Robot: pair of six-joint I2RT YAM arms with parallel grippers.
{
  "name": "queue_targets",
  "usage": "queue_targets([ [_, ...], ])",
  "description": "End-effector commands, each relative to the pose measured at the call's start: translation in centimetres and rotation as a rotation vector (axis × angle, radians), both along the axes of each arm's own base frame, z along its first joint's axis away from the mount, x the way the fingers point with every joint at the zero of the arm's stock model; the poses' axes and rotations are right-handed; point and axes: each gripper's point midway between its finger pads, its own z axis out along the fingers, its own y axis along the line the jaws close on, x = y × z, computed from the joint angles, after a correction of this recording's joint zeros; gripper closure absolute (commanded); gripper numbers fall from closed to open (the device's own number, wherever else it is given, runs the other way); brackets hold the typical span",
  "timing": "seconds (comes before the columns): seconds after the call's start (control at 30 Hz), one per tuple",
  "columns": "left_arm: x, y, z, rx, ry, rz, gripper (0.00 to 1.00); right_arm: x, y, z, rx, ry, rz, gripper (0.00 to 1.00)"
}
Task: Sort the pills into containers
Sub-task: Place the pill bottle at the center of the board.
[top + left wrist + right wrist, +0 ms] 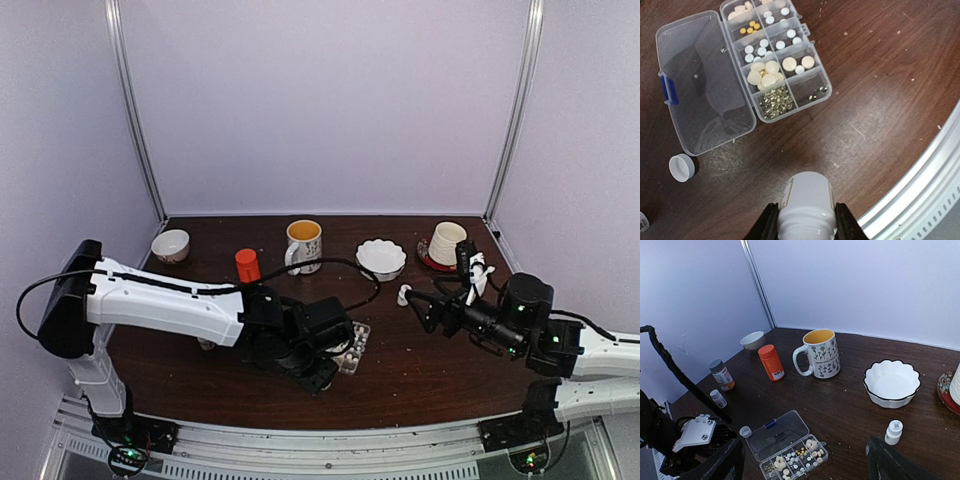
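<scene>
Left gripper (806, 222) clamped on a white pill bottle (806, 197) beside the open organizer box (705, 85); right gripper (807, 460) spread wide.

Near the table's (880, 75) front edge, left of centre, the left jaws press both sides of the bottle. Just beyond it lies the clear box, lid flat open, with white, cream and yellow pills (767, 75) in its compartments and tiny brassy pellets in the end ones. A loose white cap (681, 167) sits by the lid. Toward the right edge, the right gripper's fingers stand far apart, a capped white bottle (895, 431) upright ahead of it.
</scene>
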Motion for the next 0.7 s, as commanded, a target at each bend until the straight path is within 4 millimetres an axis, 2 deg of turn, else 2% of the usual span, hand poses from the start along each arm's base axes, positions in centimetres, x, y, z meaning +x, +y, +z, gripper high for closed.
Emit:
queue_targets([
  [0.0, 0.7, -0.3, -0.7, 0.023, -0.036, 0.016, 0.69, 0.7, -0.7, -2.0, -0.069, 0.098, -0.061, 0.13],
  [0.3, 0.5, 0.0, -3.7, 0.046, -0.024, 0.042, 0.67, 1.2, -0.2, -3.3, -0.1, 0.155, -0.08, 0.12],
  [0.47, 0.4, 0.3, -5.0, 0.077, -0.033, 0.047, 0.61, 1.3, 0.3, -3.8, -0.118, 0.174, -0.064, 0.12],
  [0.5, 0.2, 0.4, -5.2, 0.084, -0.033, 0.047, 0.56, 1.3, 0.4, -3.7, -0.113, 0.172, -0.061, 0.12],
  [0.53, 0.1, 0.4, -5.3, 0.088, -0.033, 0.048, 0.45, 1.3, 0.5, -3.7, -0.11, 0.174, -0.06, 0.12],
  [0.67, -0.3, 0.0, -4.3, 0.068, -0.023, 0.031, 0.26, 1.3, 0.7, -4.0, -0.116, 0.191, -0.054, 0.12],
])
